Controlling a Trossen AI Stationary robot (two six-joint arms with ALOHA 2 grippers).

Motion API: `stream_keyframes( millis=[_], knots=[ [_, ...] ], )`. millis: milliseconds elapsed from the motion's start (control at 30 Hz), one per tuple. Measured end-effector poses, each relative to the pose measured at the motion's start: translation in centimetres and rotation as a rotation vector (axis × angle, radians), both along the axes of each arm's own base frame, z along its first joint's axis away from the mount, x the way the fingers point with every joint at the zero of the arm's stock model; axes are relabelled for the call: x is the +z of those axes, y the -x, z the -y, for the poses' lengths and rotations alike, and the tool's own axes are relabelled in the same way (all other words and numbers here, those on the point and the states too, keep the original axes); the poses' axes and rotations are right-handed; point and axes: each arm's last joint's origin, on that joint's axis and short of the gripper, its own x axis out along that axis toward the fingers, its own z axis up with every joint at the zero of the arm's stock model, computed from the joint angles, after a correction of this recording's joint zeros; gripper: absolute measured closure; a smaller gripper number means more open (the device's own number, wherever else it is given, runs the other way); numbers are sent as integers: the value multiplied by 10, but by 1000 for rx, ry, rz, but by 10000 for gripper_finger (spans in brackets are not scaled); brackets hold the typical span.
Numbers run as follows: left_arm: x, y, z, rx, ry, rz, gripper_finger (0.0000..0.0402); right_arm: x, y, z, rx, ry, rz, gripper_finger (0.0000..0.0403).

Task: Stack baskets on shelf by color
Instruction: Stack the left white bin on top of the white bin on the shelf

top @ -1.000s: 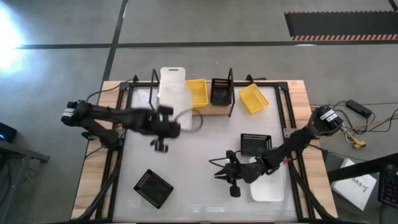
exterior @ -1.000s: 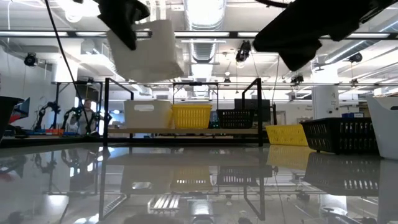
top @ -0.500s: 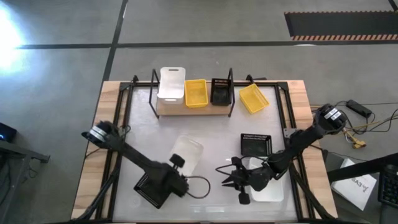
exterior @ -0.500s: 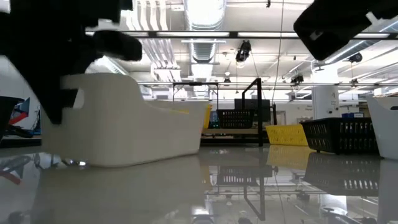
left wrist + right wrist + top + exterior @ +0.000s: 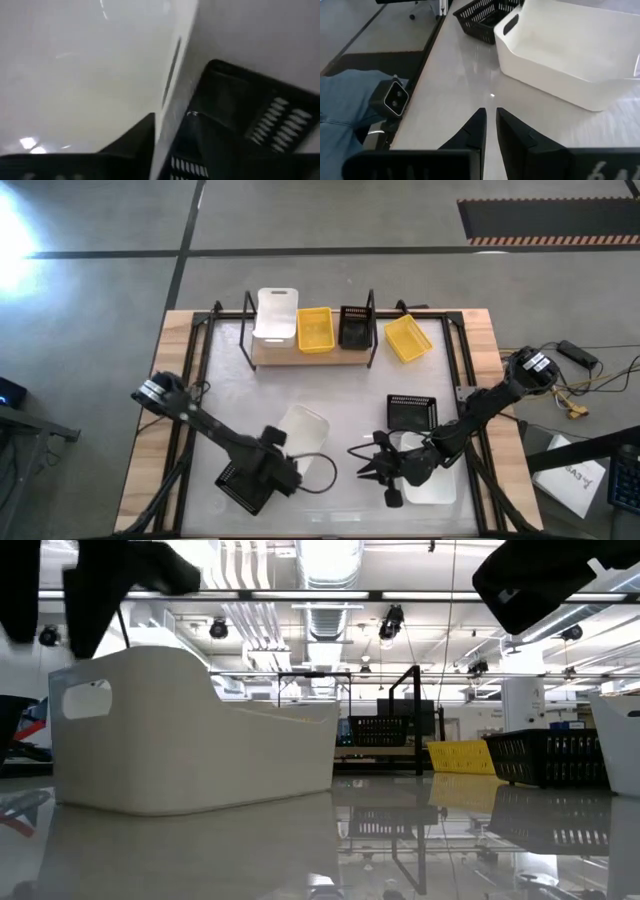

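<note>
White basket, yellow basket and black slotted basket sit on the pale wooden shelf — a second yellow one alongside. Two more black slotted baskets, two white ones — all on the glossy white tabletop.

White tabletop, shelf, yellow basket, black baskets, white baskets

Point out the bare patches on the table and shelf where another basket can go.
Free: the tabletop strip between the shelf and the white basket at the left gripper; also the table's left side. On the shelf only basket tops are free. Crowded: the front right around the right gripper.
</note>
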Motion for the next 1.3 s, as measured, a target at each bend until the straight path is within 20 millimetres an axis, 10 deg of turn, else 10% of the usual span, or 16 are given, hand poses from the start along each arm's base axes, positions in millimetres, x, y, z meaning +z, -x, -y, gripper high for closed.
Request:
stream_keyframes(
  millis=[300,933,1300],
  knots=[
    [79,9,-63,745,-3,494,208,-1,0,0,4,9,-3,369],
    [-22,-48,-139,825,-96,72,215,-1,1,-1,9,15,-6,369],
    [-28,-76,-145,338,-74,143,388,-1,1,-2,15,18,-5,369]
  ],
)
